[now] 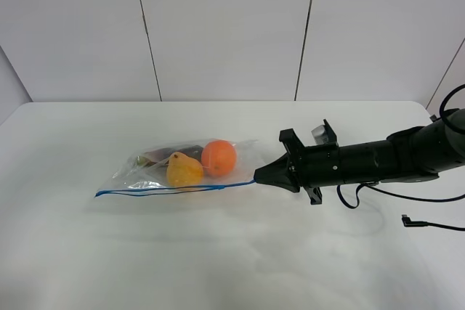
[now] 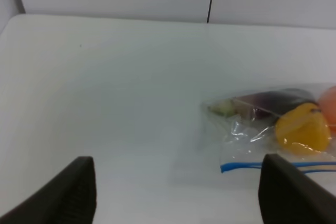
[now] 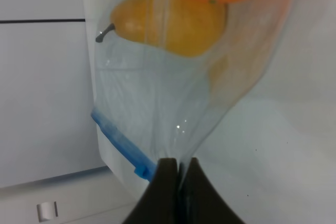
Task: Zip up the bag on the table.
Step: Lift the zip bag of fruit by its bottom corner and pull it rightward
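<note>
right wrist: r gripper [image 3: 179,165] pinching bag [image 3: 152,103] corner by seal strip [image 3: 118,139]; l gripper [image 2: 176,182] spread, empty. risk: far end unanchored, bag drags, no seal.

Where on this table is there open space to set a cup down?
Bare: the broad front strip of the table, between the bag and the near edge; also the left end beyond the bag, and the strip behind it. Crowded: right middle, where the right hand pinches the bag's corner and its arm stretches across.
</note>
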Controlling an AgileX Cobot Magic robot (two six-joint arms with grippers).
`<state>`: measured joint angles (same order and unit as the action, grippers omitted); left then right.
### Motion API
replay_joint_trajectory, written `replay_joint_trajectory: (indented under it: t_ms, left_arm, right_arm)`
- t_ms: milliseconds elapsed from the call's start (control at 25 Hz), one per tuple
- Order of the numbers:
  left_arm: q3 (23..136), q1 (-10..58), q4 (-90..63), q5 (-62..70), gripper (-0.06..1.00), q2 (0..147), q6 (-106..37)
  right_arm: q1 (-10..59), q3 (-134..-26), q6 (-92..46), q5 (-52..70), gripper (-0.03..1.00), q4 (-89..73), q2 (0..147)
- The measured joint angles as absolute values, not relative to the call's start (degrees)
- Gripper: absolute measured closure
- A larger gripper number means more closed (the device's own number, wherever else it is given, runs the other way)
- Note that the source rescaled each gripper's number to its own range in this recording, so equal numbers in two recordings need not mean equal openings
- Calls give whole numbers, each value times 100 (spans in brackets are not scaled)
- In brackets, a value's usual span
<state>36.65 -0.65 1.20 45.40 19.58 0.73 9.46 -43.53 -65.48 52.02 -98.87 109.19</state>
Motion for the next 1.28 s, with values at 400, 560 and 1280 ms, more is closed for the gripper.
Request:
replay_joint_trajectory:
  t_ms: [400, 560, 1280]
  left_arm:
    - [3974, -65, -694, 3615, -6, 3445, -1375]
    - [3974, 4, -1123, 3511, -6, 3605, -1671]
    - [3974, 3080, -576, 3515, -6, 3609, -1870]
  right_arm:
    - [946, -4353, -6603, 5197, 97, -9788, 10919]
    - [946, -4353, -6603, 5197, 97, -9781, 10919]
    - [946, -4353, -6603, 5186, 97, -9754, 10919]
